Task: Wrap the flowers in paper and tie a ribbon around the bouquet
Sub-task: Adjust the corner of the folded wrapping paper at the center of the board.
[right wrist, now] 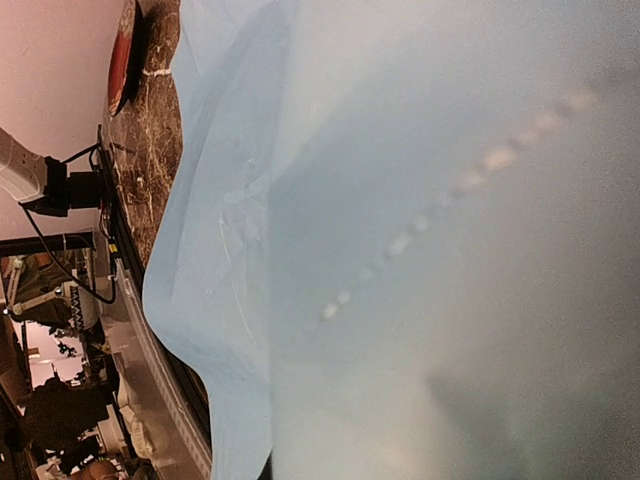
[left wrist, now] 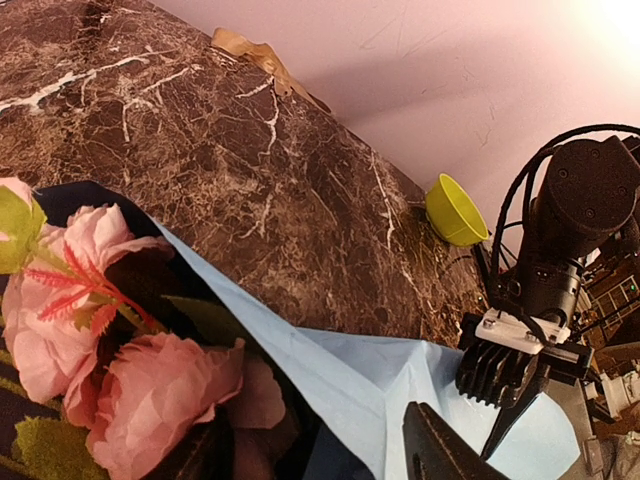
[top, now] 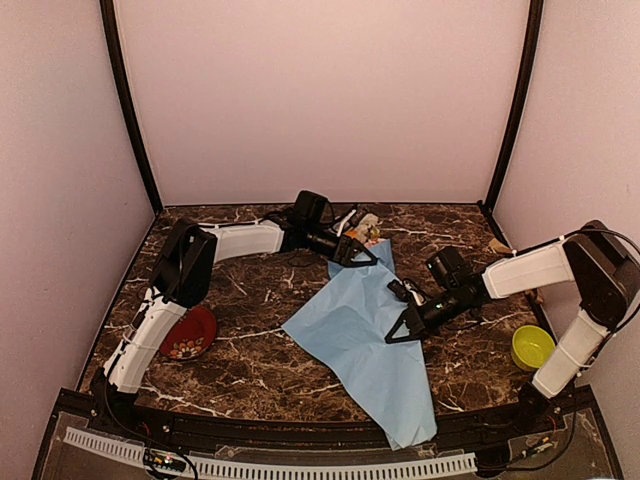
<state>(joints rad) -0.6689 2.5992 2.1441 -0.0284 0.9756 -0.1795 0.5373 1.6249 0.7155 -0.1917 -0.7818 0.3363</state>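
The right gripper (top: 397, 330), its fingers pressed together, sits at the right edge of the paper (top: 350, 335), seemingly pinching the thin sheet; its wrist view is filled by pale blue paper held close to the lens. The left gripper (top: 355, 252), at upper centre of the top view, has fingers standing apart around the flowers (left wrist: 150, 390) and the paper's upper corner, but I cannot tell whether they grip.

The pink heads lie on the navy inner face. The rest of the sheet spreads, blue side up, toward the bottom of the frame across the marble table (top: 250, 290). The ribbon (left wrist: 250, 48) lies untouched, well apart at the upper right.

The wrapping step looks barely begun. Next, the right edge probably needs drawing over the stems while the left end is kept pinned.
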